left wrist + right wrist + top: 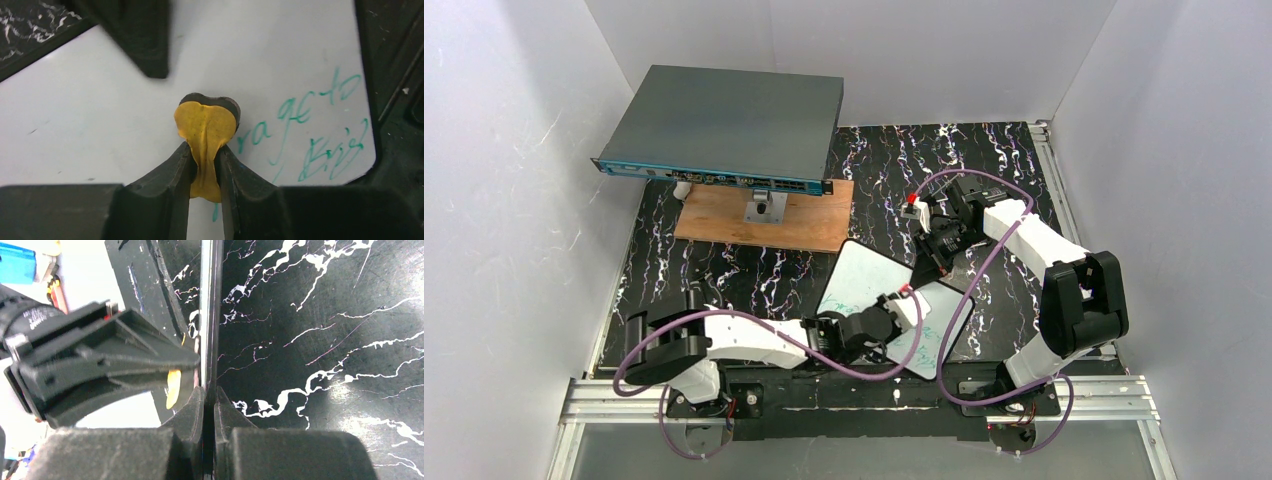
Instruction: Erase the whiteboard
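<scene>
The whiteboard [864, 278] sits on the dark marbled table [754, 275], just ahead of the arm bases, with green writing [305, 125] near one corner. The left jaws pinch a yellow wad [206, 127], possibly cloth, against its face. The right jaws are clamped on the whiteboard's thin edge.

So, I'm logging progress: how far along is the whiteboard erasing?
Done: much of the whiteboard looks clean. In hand: the right end effector clamps its edge while the left end effector holds a yellow eraser pad against it. Left: green handwriting beside the pad.
</scene>
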